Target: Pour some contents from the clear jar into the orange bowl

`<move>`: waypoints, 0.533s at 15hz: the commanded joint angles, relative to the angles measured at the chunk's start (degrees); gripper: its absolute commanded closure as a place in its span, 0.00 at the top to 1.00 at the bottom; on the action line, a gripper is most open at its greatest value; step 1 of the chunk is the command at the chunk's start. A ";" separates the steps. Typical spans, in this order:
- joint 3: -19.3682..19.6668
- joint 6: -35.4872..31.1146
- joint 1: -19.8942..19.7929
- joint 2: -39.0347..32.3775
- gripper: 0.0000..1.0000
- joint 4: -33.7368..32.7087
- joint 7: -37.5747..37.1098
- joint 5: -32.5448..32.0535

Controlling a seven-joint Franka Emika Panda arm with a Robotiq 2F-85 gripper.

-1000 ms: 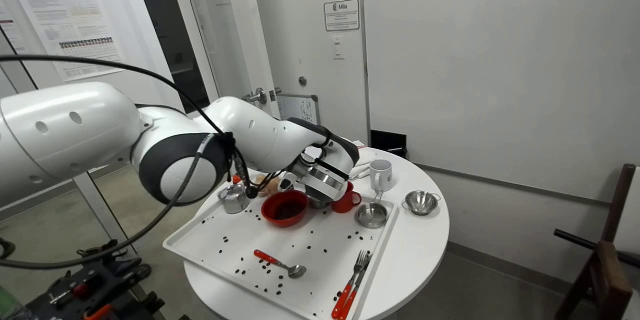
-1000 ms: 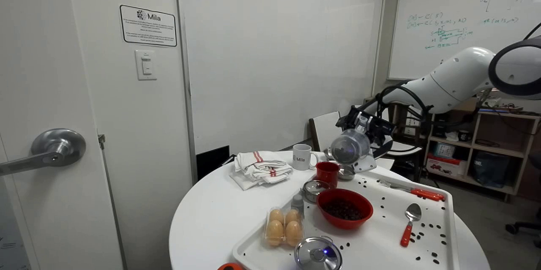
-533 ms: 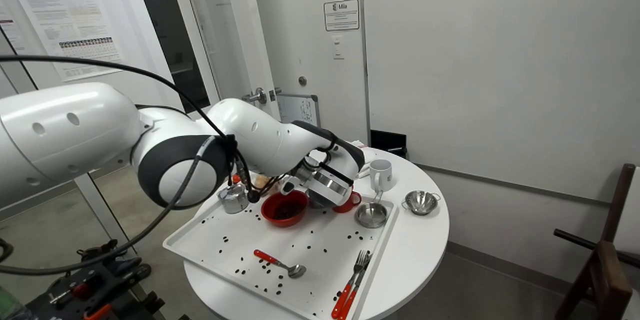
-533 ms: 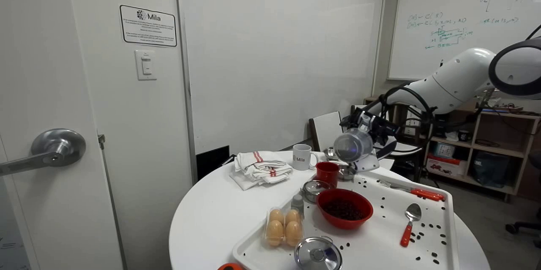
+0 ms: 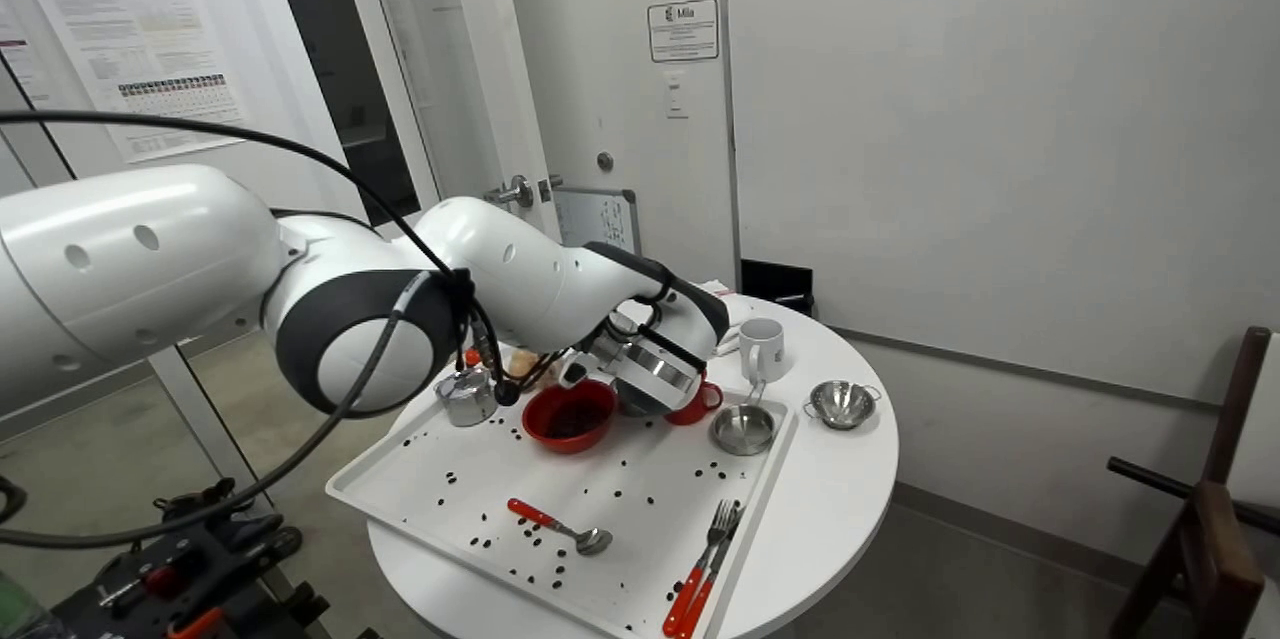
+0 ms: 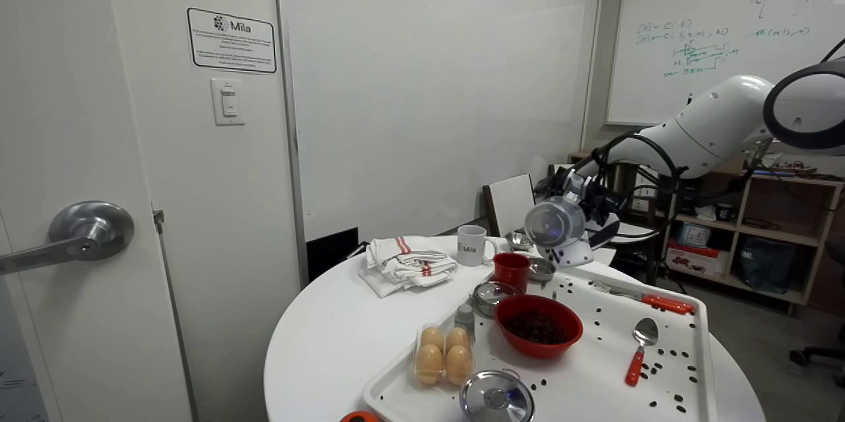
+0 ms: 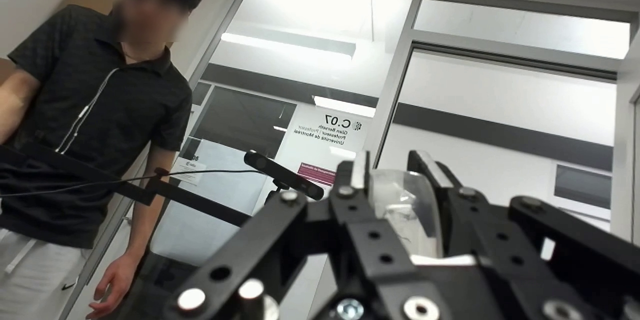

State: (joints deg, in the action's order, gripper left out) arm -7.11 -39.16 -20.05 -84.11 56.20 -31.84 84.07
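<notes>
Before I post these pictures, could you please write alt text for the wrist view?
Robot fingers hold a clear jar, partly visible between them, below and right of centre. A dark-shirted person stands at the left, and large framed glass panels fill much of the background.

Round white table (image 5: 835, 499) over grey floor (image 5: 990, 579); behind it, in both exterior views, a big pale wall panel (image 5: 980, 149); wooden chair (image 5: 1228, 529), partly cut off, at R edge of an ext. view; white door (image 6: 59, 78) w/ metal lever (image 6: 92, 237), & on the wall (image 6: 231, 164) beside it a black-edged Mila sign (image 6: 231, 41) above a light switch (image 6: 228, 103); whiteboard (image 6: 733, 62) w/ green scribbles (image 6: 703, 55), shelf unit (image 6: 769, 230) below; wrist view: tall glass panes (image 7: 300, 14) in grey frames (image 7: 396, 84), tilted, strip light (image 7: 287, 46) showing bright in the glass, mirrored C.07 lettering (image 7: 337, 121) lower down.
</notes>
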 commanded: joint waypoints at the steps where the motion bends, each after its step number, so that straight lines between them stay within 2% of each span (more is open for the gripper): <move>1: 2.53 -0.89 1.75 0.47 0.08 -0.92 -0.72 -0.02; 8: 8.11 -7.52 6.72 3.10 0.08 -0.42 -0.46 -6.85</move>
State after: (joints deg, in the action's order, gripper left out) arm -1.33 -44.52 -15.54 -83.40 55.39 -32.37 80.38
